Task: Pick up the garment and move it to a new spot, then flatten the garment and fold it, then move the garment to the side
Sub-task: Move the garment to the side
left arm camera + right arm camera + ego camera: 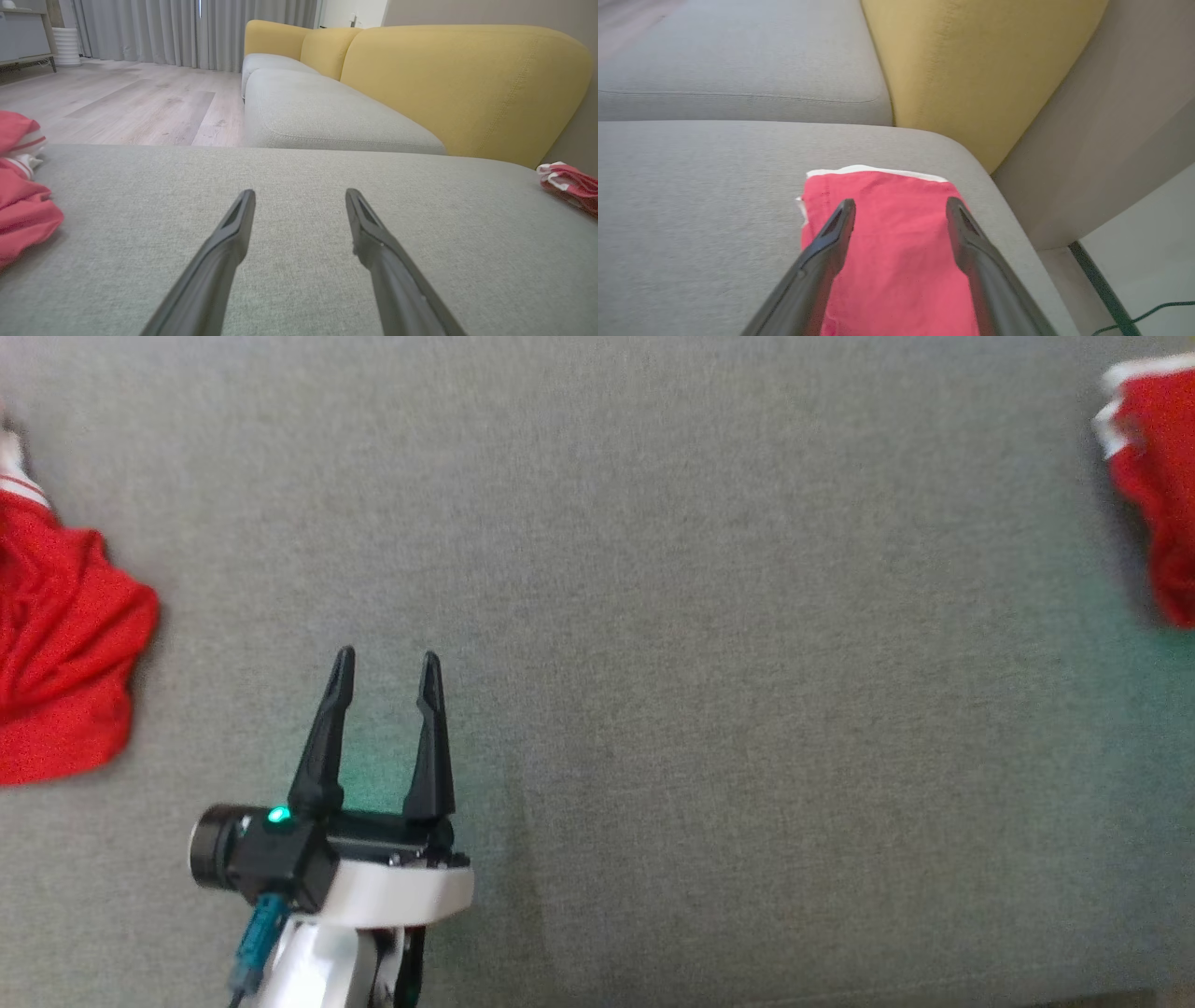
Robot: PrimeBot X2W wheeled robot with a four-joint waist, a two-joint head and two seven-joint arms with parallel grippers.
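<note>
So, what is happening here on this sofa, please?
A two-armed robot is working with red garments on a grey sofa cushion. Its right claw is open over one red garment with white trim, near the cushion's edge by the yellow backrest. Its left claw is open and empty over bare cushion. A second, crumpled red garment lies at the robot's left.
</note>
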